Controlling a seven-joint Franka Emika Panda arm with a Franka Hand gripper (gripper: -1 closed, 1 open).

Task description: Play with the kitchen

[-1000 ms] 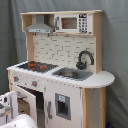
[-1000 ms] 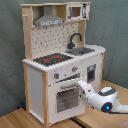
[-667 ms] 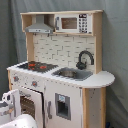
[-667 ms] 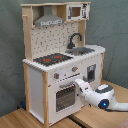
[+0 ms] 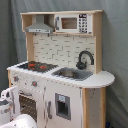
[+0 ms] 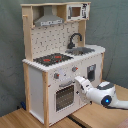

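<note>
The kitchen (image 5: 65, 90) is a tall white and light-wood toy unit seen in both exterior views. It has a black-red stovetop (image 6: 52, 59), a black faucet (image 6: 75, 39) over the sink (image 6: 81, 50), a grey hood (image 6: 49, 21) and a small microwave (image 6: 76, 11). Two knobs (image 6: 56, 76) sit above the windowed oven door (image 6: 65, 96). My gripper (image 6: 79, 81) reaches in from the second exterior view's lower right. It is at the front panel, just below the right knob (image 6: 74, 69) and at the oven door's upper right corner. Whether it touches the panel is unclear.
The white arm (image 6: 107, 97) with a blue joint light stretches over the wooden floor (image 6: 95, 117) in front of the kitchen. In the first exterior view the arm (image 5: 7, 107) fills the lower left corner. A grey curtain (image 5: 115, 50) hangs behind the kitchen.
The gripper has moved slightly up and closer to the kitchen front, from beside the oven door's upper right to just under the right knob.
</note>
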